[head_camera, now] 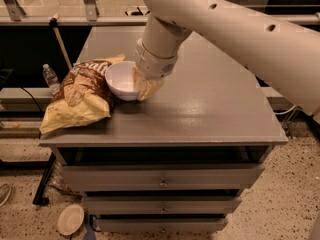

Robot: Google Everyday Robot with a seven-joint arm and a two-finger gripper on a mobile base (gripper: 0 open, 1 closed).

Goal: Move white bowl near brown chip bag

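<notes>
The white bowl (120, 80) is on the left part of the grey cabinet top (210, 109), tilted slightly, its left rim against the brown chip bag (80, 95). The bag lies flat at the top's left edge, pale yellow with a brown panel. My gripper (144, 86) comes down from the large white arm (225, 24) and its pale fingers are opening at the bowl's right rim. I cannot tell whether the bowl's base rests on the top or hangs just above it.
The cabinet has drawers (162, 176) below its top. A water bottle (50, 76) stands to the left, and a flat white plate (70, 219) lies on the floor at the front left. A metal rail (60, 20) runs behind.
</notes>
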